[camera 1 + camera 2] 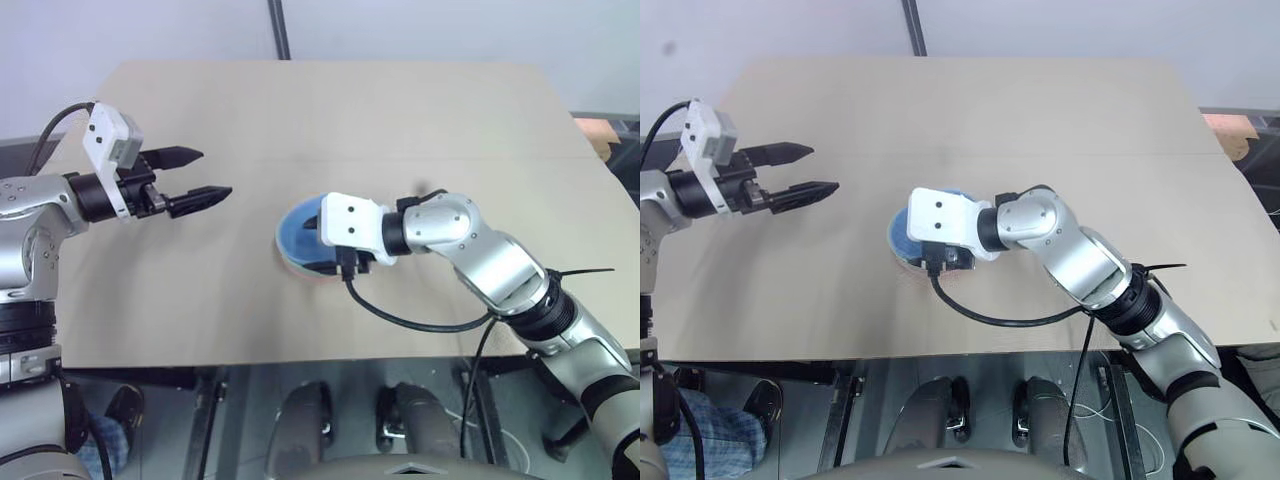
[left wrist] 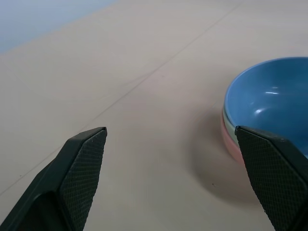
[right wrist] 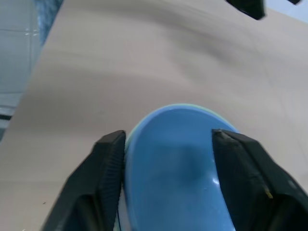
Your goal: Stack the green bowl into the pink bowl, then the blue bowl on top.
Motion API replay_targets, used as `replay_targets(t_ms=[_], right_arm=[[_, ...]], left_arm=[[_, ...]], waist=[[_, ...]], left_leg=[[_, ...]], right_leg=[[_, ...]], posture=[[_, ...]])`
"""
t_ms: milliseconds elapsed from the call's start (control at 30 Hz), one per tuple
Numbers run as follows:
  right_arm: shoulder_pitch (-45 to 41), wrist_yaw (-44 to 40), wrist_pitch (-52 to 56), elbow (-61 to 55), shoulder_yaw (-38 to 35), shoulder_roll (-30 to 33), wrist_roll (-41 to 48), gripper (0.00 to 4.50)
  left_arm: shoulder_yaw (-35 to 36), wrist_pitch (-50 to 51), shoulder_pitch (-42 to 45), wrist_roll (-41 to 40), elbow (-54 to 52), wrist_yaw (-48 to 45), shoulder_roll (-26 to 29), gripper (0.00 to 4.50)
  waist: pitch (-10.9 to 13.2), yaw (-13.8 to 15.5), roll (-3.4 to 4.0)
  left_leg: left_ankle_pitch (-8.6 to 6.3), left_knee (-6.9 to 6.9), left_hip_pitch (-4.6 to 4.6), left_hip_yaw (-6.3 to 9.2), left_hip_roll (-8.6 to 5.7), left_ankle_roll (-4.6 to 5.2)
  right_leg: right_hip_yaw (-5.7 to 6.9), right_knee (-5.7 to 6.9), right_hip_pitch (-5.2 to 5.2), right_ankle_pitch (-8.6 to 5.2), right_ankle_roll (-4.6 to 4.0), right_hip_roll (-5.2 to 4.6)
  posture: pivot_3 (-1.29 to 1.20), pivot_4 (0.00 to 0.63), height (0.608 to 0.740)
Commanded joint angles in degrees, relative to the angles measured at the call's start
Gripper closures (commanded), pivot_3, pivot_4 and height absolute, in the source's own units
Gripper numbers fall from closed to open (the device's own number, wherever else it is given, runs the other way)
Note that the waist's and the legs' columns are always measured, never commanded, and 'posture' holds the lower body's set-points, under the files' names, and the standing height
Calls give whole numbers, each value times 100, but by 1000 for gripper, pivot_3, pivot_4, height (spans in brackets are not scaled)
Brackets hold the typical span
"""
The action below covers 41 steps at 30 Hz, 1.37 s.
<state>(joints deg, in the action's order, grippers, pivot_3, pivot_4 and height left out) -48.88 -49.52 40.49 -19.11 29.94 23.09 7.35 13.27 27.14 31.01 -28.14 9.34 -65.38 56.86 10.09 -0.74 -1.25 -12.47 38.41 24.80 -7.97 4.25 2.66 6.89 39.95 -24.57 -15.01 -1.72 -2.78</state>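
Partly, the right tool [image 1: 318,243] hides the blue bowl [image 1: 297,232].

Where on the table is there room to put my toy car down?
The table is bare along the far edge behind the bowls, across the left side under the left gripper, and on the near strip by the front edge. It is crowded in the middle, where the blue bowl tops the stack and the right gripper hangs over it.

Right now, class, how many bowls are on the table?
3, nested in one stack at mid-table: blue bowl on top, green bowl rim beneath, pink bowl at the bottom.
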Motion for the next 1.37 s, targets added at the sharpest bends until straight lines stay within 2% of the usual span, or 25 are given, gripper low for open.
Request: replay_targets(t_ms=[33,300,567,733,867,1367], right_arm=[[-275,78,339,-272,-902,52,354,1631],[242,34,1758,-839,-2826,593,1807,1631],[2412,-836,347,-480,-4287,1672,2251,1631],[3079,-1412,-555,360,-5026,2297,2284,1631],[3314,-1636,-968,703,-5214,2584,2314,1631],[3447,-1782,-1092,668,-5131,2885,2563,1631]], left_arm=[[103,-29,121,1,-70,-61,127,0],[244,-3,-28,-28,-229,103,76,0],[522,17,-559,-132,-611,195,84,0],[723,131,-849,-256,-848,291,75,0],[825,191,-1033,-308,-996,351,36,0],[745,141,-1117,-287,-1141,355,52,0]], waist=[[0,0,0],[-2,7,-3],[0,12,-4],[0,3,-3],[1,0,-2],[1,29,-2]], left_leg=[[0,0,0,0,0,0],[-1,-5,0,0,0,1],[-1,-14,-1,-1,-3,1],[-1,-13,-9,-2,0,1],[-2,-15,-14,-2,3,3],[-2,-14,-12,-2,2,3]], right_leg=[[0,0,0,0,0,0],[0,-6,1,1,-2,-1],[-2,-12,1,-7,12,-3],[-3,-8,3,-12,21,-1],[-4,-8,8,-13,22,0],[-4,-10,8,-13,22,-2]], posture=[[0,150,740],[0,150,740],[0,150,740],[0,150,740],[0,150,740],[0,150,740]])
